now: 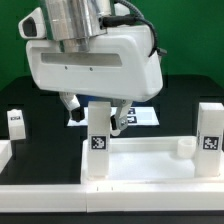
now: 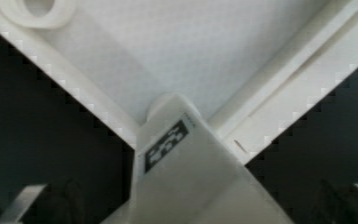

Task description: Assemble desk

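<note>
The white rimmed tabletop (image 1: 150, 160) lies flat near the front, with a round socket (image 1: 183, 150) near its corner at the exterior view's right. My gripper (image 1: 98, 108) is open around a white leg (image 1: 98, 142), which stands upright at the tabletop's corner at the exterior view's left, tag facing the camera. In the wrist view the leg (image 2: 190, 175) fills the space between my dark fingers (image 2: 23, 203), over the tabletop's corner (image 2: 194, 50); a socket (image 2: 43, 10) shows at the frame's edge. A second leg (image 1: 209, 140) stands upright at the tabletop's corner at the exterior view's right.
A third tagged leg (image 1: 17, 123) lies on the black table at the exterior view's left. The marker board (image 1: 142, 117) lies behind the tabletop, partly hidden by my gripper. White border rails (image 1: 40, 190) run along the front.
</note>
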Motion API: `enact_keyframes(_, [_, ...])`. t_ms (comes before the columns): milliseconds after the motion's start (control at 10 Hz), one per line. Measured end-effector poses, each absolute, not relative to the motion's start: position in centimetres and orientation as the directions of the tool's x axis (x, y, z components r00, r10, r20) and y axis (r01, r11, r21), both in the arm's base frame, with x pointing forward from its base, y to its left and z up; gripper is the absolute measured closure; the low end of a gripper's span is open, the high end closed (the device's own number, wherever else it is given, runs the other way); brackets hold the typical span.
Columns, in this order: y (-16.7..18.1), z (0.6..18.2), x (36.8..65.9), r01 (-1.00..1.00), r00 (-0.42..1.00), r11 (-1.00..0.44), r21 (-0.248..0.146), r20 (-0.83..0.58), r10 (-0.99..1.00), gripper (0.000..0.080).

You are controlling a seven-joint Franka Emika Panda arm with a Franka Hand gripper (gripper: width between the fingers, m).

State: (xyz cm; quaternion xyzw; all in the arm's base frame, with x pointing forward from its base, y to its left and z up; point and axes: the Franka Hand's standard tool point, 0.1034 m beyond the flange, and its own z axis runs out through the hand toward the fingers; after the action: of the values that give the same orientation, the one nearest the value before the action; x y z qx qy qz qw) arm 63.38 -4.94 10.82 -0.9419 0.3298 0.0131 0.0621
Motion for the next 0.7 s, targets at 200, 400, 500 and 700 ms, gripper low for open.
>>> enact_keyframes(200, [-5.03,10.81,63.36,-0.518,0.855,-0.848,-0.115,-0.051,-0.516,0.0151])
enact_keyframes(400, [-5.69,11.12,63.74,-0.198,0.98,-0.975,-0.103,0.014,-0.201,0.015])
enact_keyframes(500, [-5.46,11.1,64.03,-0.145,0.988,-0.986,-0.085,0.044,-0.149,0.015])
enact_keyframes(700, [-5.38,10.98,63.95,-0.216,0.975,-0.972,-0.092,0.034,-0.22,0.0292])
